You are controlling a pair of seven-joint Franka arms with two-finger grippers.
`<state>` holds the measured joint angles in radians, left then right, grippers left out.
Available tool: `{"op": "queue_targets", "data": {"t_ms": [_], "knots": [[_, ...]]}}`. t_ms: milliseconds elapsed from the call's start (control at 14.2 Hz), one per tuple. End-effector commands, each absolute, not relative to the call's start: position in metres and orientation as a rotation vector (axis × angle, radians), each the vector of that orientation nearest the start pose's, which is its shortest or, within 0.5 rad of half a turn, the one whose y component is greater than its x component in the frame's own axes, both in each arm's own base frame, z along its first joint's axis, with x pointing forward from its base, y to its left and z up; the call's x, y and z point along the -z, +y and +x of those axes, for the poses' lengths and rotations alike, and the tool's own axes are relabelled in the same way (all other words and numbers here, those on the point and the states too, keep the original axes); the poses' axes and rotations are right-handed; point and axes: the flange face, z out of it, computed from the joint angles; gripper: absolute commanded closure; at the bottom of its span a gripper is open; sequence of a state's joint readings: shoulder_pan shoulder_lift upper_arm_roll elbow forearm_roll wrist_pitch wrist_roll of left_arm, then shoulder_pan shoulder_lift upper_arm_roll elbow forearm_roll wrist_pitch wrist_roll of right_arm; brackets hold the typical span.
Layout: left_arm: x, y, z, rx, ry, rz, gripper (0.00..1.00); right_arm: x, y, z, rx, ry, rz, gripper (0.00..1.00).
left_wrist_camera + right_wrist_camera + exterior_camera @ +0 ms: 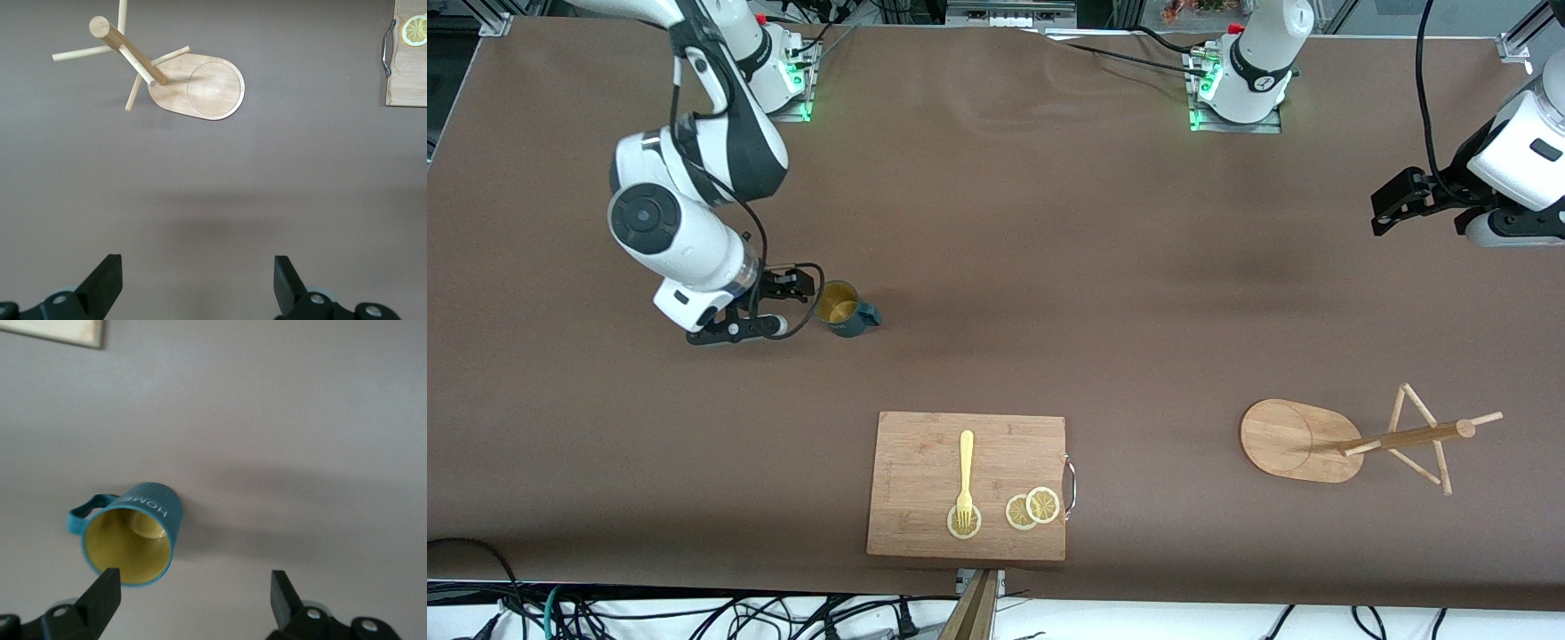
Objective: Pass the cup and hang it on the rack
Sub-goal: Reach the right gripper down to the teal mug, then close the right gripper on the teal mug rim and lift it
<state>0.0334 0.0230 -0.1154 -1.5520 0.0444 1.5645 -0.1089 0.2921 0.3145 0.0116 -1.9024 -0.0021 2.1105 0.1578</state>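
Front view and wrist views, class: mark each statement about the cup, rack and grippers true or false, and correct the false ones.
1. The cup stands upright on the table. True.
2. The right gripper is shut on the cup. False: it is open beside it, not gripping.
3. The rack carries the cup on a peg. False: its pegs are bare.
4. The left gripper is open and holds nothing. True.
5. The fork lies on the cutting board. True.
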Motion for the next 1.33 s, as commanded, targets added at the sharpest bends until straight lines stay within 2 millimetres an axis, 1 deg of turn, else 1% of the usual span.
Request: {"op": "queue_targets", "data": {"t_ms": [0,70,140,281,351,421,491,561,632,842,982,1053,1123,1263], "knots": [[-0.625,-0.041,0.561,-0.013,-0.005,-3.069,0.00,-0.294,0.187,0.572,-0.158,-0.147,-3.152,0.01],[-0.625,-0.041,0.561,-0.013,-0.005,-3.069,0.00,-0.280,0.197,0.569,-0.143,-0.112,-3.154,0.01],[-0.625,-0.041,0.561,-0.013,-0.005,-3.069,0.00,-0.266,0.211,0.563,-0.131,-0.095,-3.156,0.01],[-0.625,-0.041,0.561,-0.014,-0.004,-3.071,0.00,-0.244,0.213,0.559,-0.144,-0.101,-3.164,0.01],[-0.625,-0.042,0.561,-0.013,-0.002,-3.071,0.00,-0.240,0.211,0.558,-0.133,-0.113,-3.167,0.07],[-0.625,-0.041,0.561,-0.014,-0.004,-3.071,0.00,-0.238,0.210,0.557,-0.123,-0.112,-3.167,0.40],[-0.626,-0.042,0.561,-0.009,-0.002,-3.069,0.00,-0.239,0.210,0.558,-0.120,-0.100,-3.167,0.84],[-0.627,-0.042,0.560,-0.006,-0.002,-3.071,0.00,-0.238,0.210,0.557,-0.125,-0.100,-3.168,0.97],[-0.626,-0.042,0.561,-0.008,-0.002,-3.069,0.00,-0.238,0.210,0.557,-0.125,-0.100,-3.168,1.00],[-0.627,-0.041,0.560,-0.006,-0.005,-3.071,0.00,-0.237,0.210,0.557,-0.134,-0.100,-3.170,1.00],[-0.626,-0.041,0.561,-0.009,-0.005,-3.071,0.00,-0.244,0.210,0.558,-0.128,-0.094,-3.167,1.00],[-0.626,-0.039,0.561,-0.009,-0.009,-3.071,0.00,-0.250,0.211,0.560,-0.126,-0.095,-3.165,1.00],[-0.625,-0.039,0.561,-0.011,-0.007,-3.071,0.00,-0.264,0.212,0.564,-0.121,-0.092,-3.161,1.00],[-0.626,-0.039,0.561,-0.009,-0.009,-3.071,0.00,-0.283,0.217,0.571,-0.176,-0.083,-3.162,1.00]]}}
